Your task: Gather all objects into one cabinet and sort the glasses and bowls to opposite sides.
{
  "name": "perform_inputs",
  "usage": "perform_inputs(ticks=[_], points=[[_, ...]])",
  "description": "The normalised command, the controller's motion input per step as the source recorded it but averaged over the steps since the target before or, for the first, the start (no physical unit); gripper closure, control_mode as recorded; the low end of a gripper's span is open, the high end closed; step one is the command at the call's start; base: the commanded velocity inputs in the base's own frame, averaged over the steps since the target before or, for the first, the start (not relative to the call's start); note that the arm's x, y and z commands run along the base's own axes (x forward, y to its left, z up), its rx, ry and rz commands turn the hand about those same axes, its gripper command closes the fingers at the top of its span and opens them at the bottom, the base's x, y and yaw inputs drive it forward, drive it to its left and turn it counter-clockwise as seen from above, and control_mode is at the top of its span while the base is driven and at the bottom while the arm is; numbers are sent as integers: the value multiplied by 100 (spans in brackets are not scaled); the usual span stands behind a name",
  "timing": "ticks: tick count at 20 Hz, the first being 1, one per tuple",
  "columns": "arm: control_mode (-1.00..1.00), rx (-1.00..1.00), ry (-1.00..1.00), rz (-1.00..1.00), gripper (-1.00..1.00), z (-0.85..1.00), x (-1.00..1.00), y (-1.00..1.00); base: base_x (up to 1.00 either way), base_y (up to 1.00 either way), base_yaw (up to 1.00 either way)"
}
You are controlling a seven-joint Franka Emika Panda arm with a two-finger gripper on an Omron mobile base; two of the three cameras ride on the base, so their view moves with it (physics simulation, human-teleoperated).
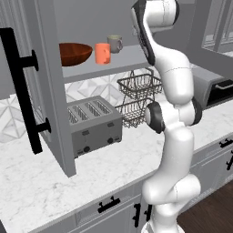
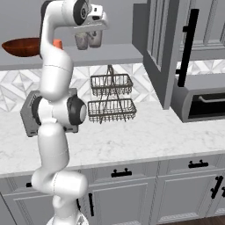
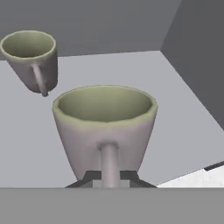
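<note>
Shelf [image 1: 127,59]: plain grey board of the open wall cabinet [image 1: 45,68]; all items seen sit on it or are over it.
Red-brown bowl [image 1: 73,53]: at the shelf's left end, beside the open door; judged the bowl side.
Orange cup [image 1: 102,53]: just right of the bowl, upright, toward the front edge.
Far mug [image 3: 31,59]: grey-beige, upright, handle facing the hand camera, set back toward the rear of the shelf.
Held mug [image 3: 105,127]: upright, handle pointing straight at the hand, over the right half of the shelf, near the cabinet's right wall.
Gripper [image 3: 110,178]: fingertips sit either side of the mug's handle and appear closed on it; holding by the handle keeps the rim level.
Placement logic: mugs go right, away from the bowl, so the two kinds end up apart.
Small dark bowl: not located.
</note>
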Motion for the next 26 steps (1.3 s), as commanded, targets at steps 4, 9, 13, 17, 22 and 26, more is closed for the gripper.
perform_inputs(ticks=[4,9,13,17,22,26], points=[[-100,-2,-70,4,100,-100,-63,-15,0,0,0],[-100,6,-74,12,100,-100,-86,-51,0,0,0],[-100,1,-64,9,100,-100,-16,-33,0,0,0],[-100,1,-32,0,100,-93,42,-4,0,0,0],[-100,0,-8,0,100,-36,81,1,0,0,0],[-100,0,0,-3,100,-16,92,9,0,0,0]])
